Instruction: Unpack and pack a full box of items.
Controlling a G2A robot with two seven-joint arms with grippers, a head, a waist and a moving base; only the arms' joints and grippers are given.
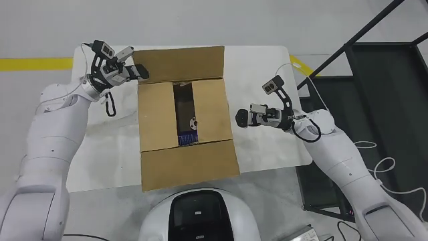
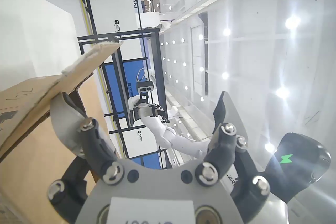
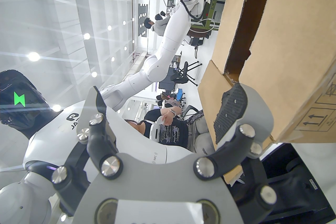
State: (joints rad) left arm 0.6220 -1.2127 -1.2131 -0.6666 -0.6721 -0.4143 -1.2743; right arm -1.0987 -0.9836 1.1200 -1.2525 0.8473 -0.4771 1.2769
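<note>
Showing left gripper (image 1: pixel 140 72) spread wide, one finger (image 2: pixel 63 109) touching the far flap of the cardboard box (image 1: pixel 214 110); right gripper (image 1: pixel 241 117) likewise wide, one pad (image 3: pixel 231 114) just clear of the box's right side. Standing on the table (image 1: pixel 267 73), inner flaps ajar over a blue item (image 1: pixel 188 138); arrow symbols (image 3: pixel 313 118) printed on one wall.

The mouth of the cardboard box (image 1: pixel 189 164) at mid-frame is mostly covered by the left inner flap (image 1: pixel 157 117) and the right inner flap (image 1: pixel 212 110). Only a narrow gap (image 1: pixel 184 104) is left between them, with items (image 1: pixel 190 132) lodged at its lower end. Bare table (image 1: pixel 257 70) is left at the upper right and the lower left. The box's upper-left corner is crowded by the left gripper (image 1: pixel 139 72), and its right side by the right gripper (image 1: pixel 242 117).
</note>
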